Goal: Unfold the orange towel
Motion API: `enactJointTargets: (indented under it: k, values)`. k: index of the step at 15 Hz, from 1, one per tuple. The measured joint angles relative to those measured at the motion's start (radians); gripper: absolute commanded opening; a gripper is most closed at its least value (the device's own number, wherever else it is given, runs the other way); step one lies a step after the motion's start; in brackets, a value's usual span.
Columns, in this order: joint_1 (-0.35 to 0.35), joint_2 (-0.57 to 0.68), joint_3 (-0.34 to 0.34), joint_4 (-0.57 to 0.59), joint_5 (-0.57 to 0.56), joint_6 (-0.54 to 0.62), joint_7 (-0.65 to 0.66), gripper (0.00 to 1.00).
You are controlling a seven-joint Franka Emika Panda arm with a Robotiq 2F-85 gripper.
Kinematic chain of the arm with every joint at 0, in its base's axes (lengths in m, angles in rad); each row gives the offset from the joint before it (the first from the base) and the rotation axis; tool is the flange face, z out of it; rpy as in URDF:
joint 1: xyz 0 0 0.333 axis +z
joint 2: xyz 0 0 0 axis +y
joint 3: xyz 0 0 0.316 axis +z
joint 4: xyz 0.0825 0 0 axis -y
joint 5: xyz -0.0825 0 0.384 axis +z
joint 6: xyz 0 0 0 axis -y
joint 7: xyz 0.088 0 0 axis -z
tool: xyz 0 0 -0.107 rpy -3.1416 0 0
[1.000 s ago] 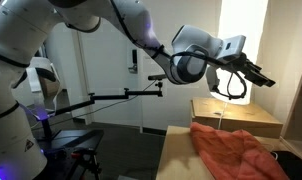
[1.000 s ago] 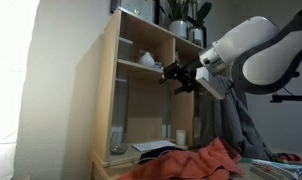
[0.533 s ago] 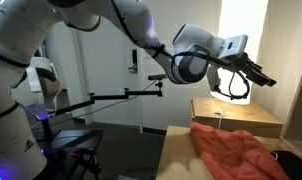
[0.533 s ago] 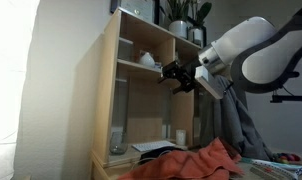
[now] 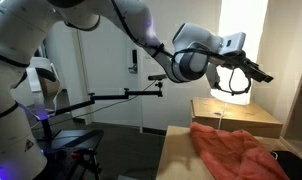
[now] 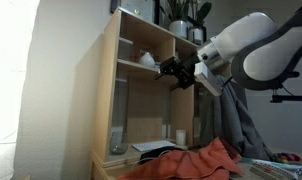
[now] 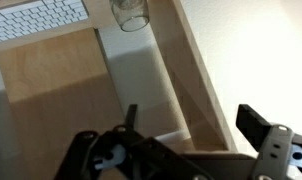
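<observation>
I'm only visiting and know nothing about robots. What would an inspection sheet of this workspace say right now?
Surface: light wooden tabletop, with the cloth lying on it.
Job's things: rumpled coral-orange towel, bunched up, not yet unfolded.
Clutter: clear glass on a lower shelf; white keyboard in the wrist view.
End effector: black end effector, open, empty, raised well above the towel.
Cables: dark cable loop hanging under the wrist.
Surroundings: tall light wooden shelf unit; potted plant on top.
</observation>
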Motion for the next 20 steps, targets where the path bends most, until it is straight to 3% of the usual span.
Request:
enactJointTargets:
  k: [1, 4, 10, 13, 18, 20]
  values:
    - [-0.026, -0.015, 0.051, 0.008, -0.003, 0.000, -0.045, 1.00]
    - [-0.159, -0.083, 0.267, 0.024, -0.177, 0.000, -0.075, 1.00]
    - [-0.550, -0.119, 0.774, 0.044, -0.668, 0.000, 0.130, 1.00]
    - [-0.743, -0.059, 1.018, 0.068, -0.927, -0.002, 0.271, 1.00]
    - [-1.058, 0.164, 1.399, 0.079, -1.340, -0.004, 0.397, 1.00]
    - [-1.155, 0.249, 1.490, 0.051, -1.434, -0.004, 0.400, 1.00]
